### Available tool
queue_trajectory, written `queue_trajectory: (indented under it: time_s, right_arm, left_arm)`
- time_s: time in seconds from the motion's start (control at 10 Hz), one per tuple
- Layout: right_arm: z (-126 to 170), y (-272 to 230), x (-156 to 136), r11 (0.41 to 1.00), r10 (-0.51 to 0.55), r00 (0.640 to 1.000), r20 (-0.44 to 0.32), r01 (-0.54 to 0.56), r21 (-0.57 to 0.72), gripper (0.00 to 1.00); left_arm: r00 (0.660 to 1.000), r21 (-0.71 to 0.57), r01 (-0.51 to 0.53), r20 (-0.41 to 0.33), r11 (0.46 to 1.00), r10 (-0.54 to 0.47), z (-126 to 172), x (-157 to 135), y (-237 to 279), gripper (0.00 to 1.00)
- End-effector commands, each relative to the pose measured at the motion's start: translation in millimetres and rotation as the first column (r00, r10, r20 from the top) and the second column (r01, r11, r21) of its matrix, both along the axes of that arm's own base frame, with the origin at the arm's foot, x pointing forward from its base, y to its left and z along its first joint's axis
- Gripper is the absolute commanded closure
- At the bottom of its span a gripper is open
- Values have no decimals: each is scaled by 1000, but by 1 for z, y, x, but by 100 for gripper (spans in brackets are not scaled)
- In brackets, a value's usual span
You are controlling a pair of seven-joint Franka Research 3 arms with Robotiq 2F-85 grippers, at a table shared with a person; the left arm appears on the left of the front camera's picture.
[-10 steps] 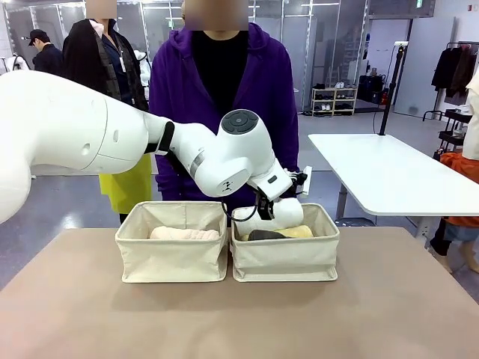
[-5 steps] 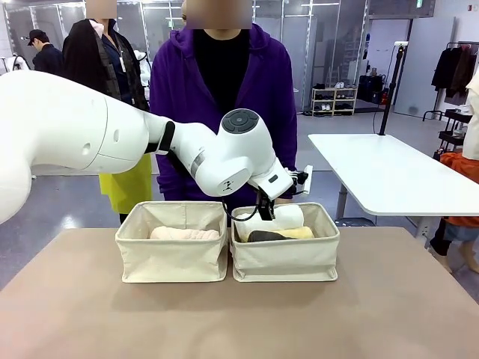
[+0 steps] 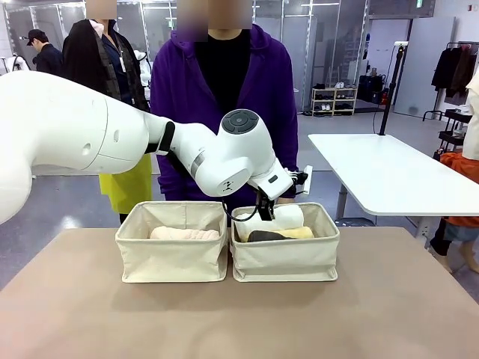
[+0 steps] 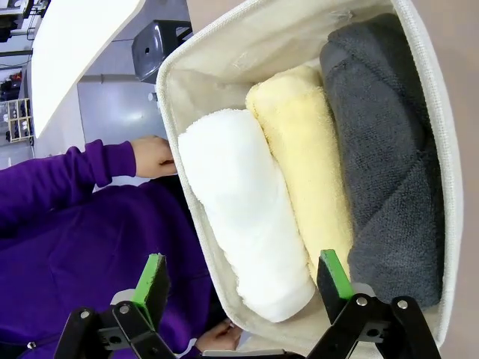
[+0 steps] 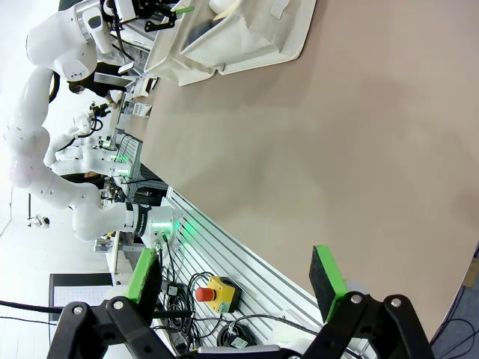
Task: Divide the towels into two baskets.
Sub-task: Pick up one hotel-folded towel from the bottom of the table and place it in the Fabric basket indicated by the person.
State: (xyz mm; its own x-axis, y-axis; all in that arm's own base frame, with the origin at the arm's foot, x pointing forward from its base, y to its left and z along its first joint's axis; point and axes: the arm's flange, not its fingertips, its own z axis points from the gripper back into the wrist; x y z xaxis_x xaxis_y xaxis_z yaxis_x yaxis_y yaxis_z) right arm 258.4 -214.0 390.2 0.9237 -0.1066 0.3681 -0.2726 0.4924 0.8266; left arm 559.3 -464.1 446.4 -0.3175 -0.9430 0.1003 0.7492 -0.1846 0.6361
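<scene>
At the tabletop's far edge, the left basket (image 3: 171, 247) held the peach-cream towel (image 3: 185, 233). Touching it on the right, the right basket (image 3: 285, 253) held three rolls side by side: the white towel (image 4: 243, 209), the yellow towel (image 4: 303, 164) and the grey towel (image 4: 385, 149). The left gripper (image 4: 243, 280) had just let go of the white roll, which had sunk from the raised position of a second earlier to lie among the others; its fingers stood spread and empty above it. The split looked uneven, three against one. The right gripper (image 5: 233, 273) hung released over bare tabletop (image 5: 337, 149).
</scene>
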Motion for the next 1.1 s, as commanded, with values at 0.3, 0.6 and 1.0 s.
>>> queue_trajectory:
  time_s: [0.3, 0.6, 1.0]
  right_arm:
    - [4, 1, -2, 1000, -9, 1000, 11, 9, 16, 0]
    - [4, 1, -2, 1000, -9, 1000, 11, 9, 16, 0]
    - [4, 1, -2, 1000, -9, 1000, 11, 9, 16, 0]
  left_arm:
    - [1000, 3, 1, 2, 1000, -1, 0, -1, 1, 0]
    - [990, -97, -95, -110, 991, 84, 40, -13, 16, 0]
    - [813, -203, -315, -562, 927, 153, 94, -85, 111, 0]
